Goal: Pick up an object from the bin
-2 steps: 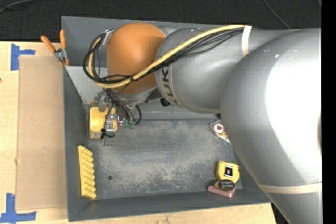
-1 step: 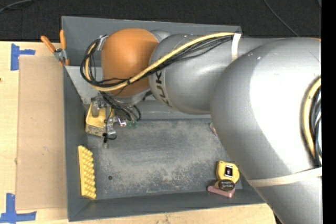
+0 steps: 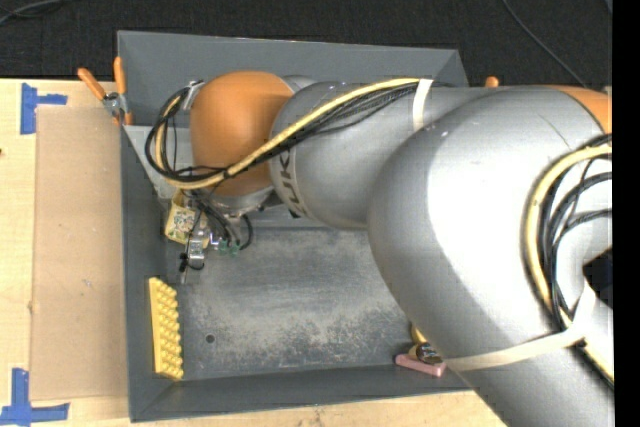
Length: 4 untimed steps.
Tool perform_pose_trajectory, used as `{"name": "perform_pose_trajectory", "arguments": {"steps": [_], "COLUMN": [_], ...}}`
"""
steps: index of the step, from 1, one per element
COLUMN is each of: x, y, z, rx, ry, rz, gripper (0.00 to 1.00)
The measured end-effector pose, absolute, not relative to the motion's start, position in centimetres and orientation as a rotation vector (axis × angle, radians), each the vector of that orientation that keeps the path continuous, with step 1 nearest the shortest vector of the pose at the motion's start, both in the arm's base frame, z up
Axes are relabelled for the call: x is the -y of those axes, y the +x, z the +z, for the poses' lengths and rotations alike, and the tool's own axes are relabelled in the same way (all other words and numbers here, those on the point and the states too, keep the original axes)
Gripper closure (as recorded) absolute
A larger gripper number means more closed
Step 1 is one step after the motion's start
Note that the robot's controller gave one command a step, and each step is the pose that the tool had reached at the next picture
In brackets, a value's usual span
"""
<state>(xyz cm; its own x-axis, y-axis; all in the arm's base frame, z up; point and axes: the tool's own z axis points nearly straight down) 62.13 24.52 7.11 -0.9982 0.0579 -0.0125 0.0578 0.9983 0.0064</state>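
Observation:
My gripper [image 3: 196,249] hangs low over the left part of the bin, under the arm's orange wrist cover, close to the left wall. A long yellow studded block [image 3: 165,327] lies flat along the left wall, just below and to the left of the gripper and apart from it. Nothing shows held at the gripper. A small pink object [image 3: 420,363] with a dark end lies near the bin's front wall at the right, partly hidden by the arm.
The thick silver arm reaches in from the right and covers the back and right of the bin. Bare dusty floor lies between the yellow block and the pink object.

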Motion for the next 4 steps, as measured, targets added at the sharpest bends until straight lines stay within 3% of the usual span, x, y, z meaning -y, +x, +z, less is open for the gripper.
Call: {"name": "perform_pose_trajectory", "arguments": {"steps": [1,4], "x": [-24.67,-24.64], "y": [62.18,62.05], "z": [7.41,8.30], "rx": [-3.128,-3.133], "ry": [-0.013,-0.036], "rz": [0.011,0.010], "gripper": [1.00,1.00]}}
